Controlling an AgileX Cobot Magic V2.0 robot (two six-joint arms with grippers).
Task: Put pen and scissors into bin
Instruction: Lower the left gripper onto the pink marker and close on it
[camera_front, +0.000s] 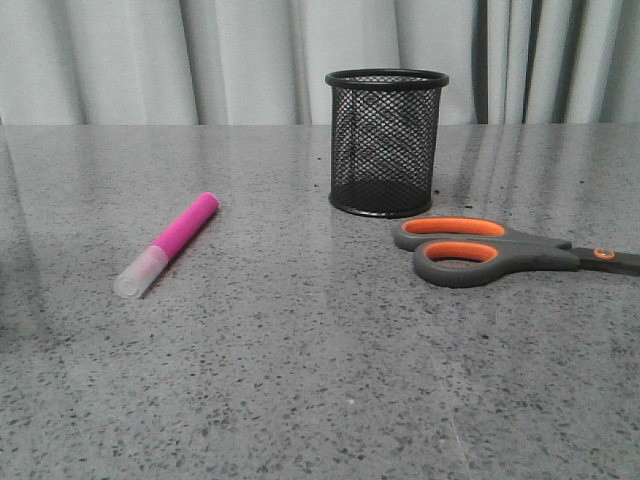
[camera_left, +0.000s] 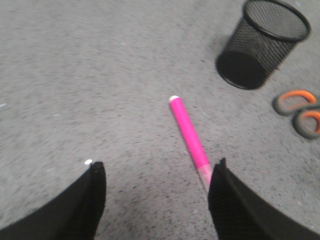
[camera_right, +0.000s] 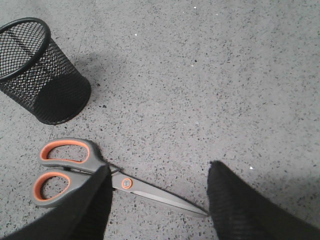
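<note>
- I see the pen (camera_front: 168, 244) lying flat on the table (camera_front: 300, 380), left of centre, with its whitish cap towards me and to the left and its pink end pointing far and right, towards the bin.
- The bin (camera_front: 386, 141) stands upright further back and right of the pen, well apart from it; I can see through its mesh, and nothing shows inside it.
- The scissors (camera_front: 500, 251) lie flat just near and right of the bin, close to its base but not touching; the handle loops point left and the blades run off the right edge of my front view.
- From the left wrist camera, the left gripper (camera_left: 157, 172) hangs above the table with its jaws spread wide and holding nothing; the pen (camera_left: 189, 140) lies between the fingertips, its cap end close beside one finger (camera_left: 227, 200).
- In that same view the bin (camera_left: 262, 45) and the two orange-lined loops of the scissors (camera_left: 299, 111) sit beyond the pen.
- From the right wrist camera, the right gripper (camera_right: 159, 175) is over the scissors (camera_right: 100, 175), jaws wide apart and empty; the blades cross the gap between the fingers, and the blade tip reaches one finger (camera_right: 235, 205).
- The bin (camera_right: 42, 72) stands just past the handles there.
- Pale curtains (camera_front: 150, 60) hang behind the table.
</note>
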